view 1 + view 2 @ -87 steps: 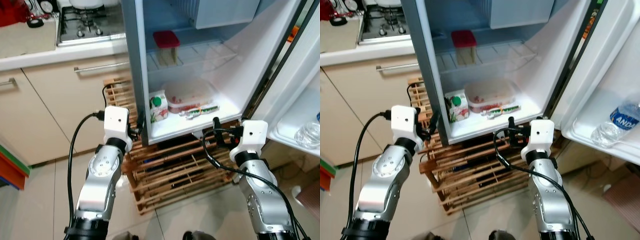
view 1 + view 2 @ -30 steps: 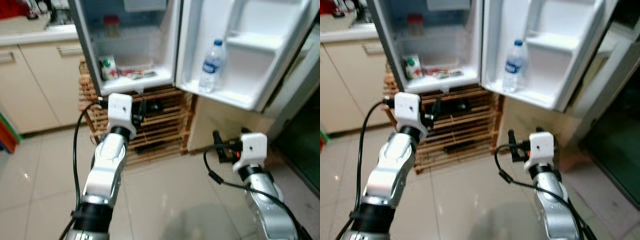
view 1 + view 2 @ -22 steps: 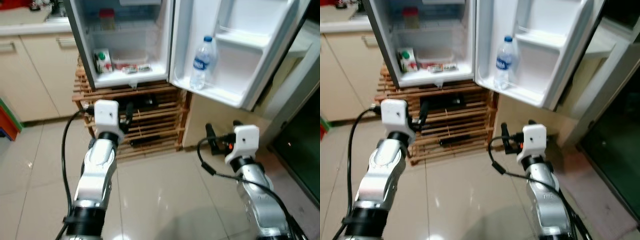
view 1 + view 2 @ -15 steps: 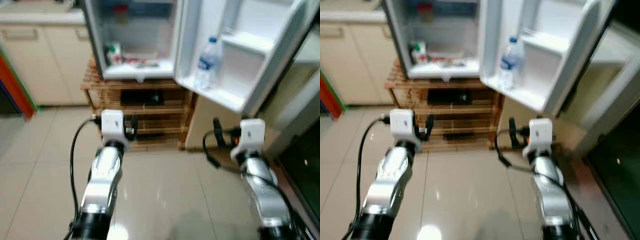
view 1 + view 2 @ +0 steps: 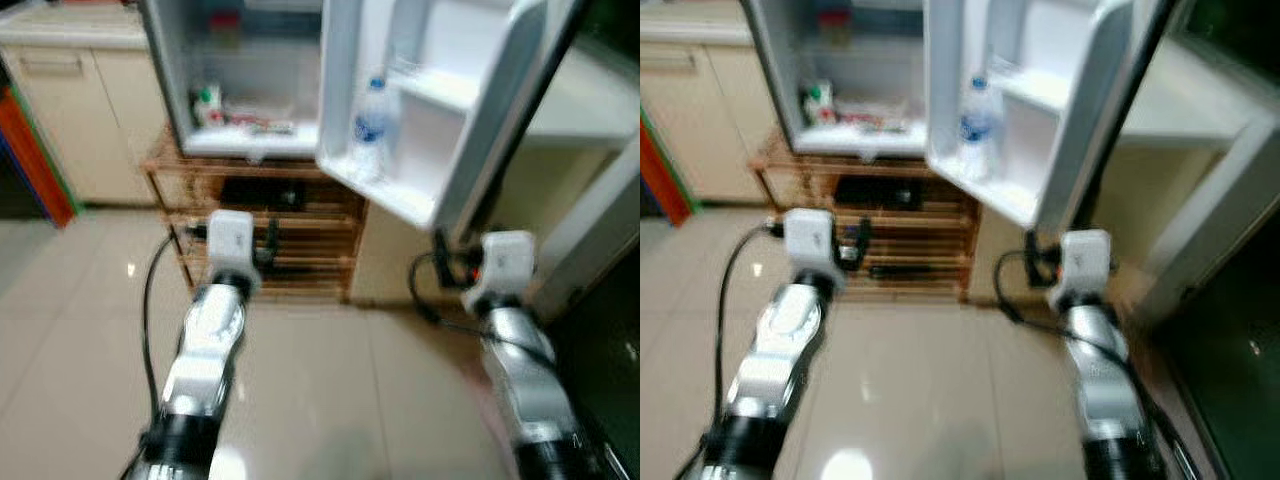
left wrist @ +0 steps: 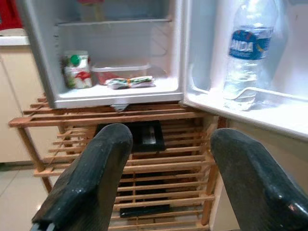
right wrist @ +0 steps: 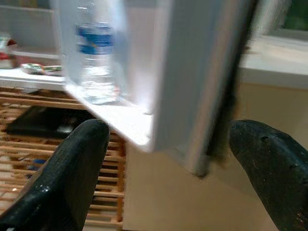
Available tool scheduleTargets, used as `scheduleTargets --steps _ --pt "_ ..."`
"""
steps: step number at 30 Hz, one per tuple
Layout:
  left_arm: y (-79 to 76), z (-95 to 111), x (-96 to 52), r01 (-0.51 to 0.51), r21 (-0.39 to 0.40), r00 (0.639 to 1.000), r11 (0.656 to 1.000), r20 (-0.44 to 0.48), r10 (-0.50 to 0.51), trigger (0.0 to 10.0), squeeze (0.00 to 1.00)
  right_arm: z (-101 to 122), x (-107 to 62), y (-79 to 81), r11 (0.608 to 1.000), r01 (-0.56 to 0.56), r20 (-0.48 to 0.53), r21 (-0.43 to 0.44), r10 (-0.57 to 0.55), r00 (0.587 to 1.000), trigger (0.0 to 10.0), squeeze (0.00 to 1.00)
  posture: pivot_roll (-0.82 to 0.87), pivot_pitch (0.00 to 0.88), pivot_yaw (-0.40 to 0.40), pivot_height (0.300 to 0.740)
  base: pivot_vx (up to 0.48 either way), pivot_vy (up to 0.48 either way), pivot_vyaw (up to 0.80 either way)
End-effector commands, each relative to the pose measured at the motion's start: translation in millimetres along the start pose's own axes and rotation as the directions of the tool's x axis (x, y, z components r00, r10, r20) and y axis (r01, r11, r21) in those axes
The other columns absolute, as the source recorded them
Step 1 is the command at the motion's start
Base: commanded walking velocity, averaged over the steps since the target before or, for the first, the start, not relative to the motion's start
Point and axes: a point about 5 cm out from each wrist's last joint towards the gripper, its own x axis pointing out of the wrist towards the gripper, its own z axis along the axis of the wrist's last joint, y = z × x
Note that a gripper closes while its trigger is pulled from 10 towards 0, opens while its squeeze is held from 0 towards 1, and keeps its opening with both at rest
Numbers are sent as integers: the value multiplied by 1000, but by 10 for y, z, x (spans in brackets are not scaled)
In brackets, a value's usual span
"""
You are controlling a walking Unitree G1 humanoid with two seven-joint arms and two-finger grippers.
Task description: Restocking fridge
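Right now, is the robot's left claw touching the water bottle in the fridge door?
Apart. In the left wrist view the left claw is open and empty, with the wooden rack between its fingers, and the water bottle stands farther off in the door shelf.

1 water bottle (image 6: pixel 246 50), 1 carton (image 6: pixel 76 70), 1 lidded container (image 6: pixel 120 73), 1 wooden rack (image 6: pixel 159 163), 2 hands: left hand (image 6: pixel 168 183), right hand (image 7: pixel 178 178).
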Motion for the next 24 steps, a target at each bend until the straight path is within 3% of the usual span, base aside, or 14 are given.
scheduleTargets --steps 1,13,15,18,24 --pt "-85 16 32 23 -5 1000 1000 6 -23 10000 0 20 25 -102 999 28 12 -30 -28 1000 10000 0 -51 0 -8 740 416 0 0" --pt "-84 12 43 22 -27 1000 999 16 -21 10000 0 -1 81 -111 999 28 0 -46 -28 1000 10000 0 -45 0 -10 740 462 0 0" --pt "-93 16 43 22 -32 1000 999 20 -22 10000 0 -32 116 -146 996 42 -24 -75 -44 999 10000 0 -43 0 -12 740 0 0 0" --pt "-94 -79 18 27 -3 999 1000 -27 -27 10000 0 -20 212 -348 975 165 -30 -147 -171 985 10000 0 -42 0 -13 740 0 0 0" --pt "-79 -185 -49 39 -18 996 999 -81 -40 10000 0 -18 235 -448 963 198 -39 -183 -208 977 10000 0 -30 0 -18 740 0 0 0"
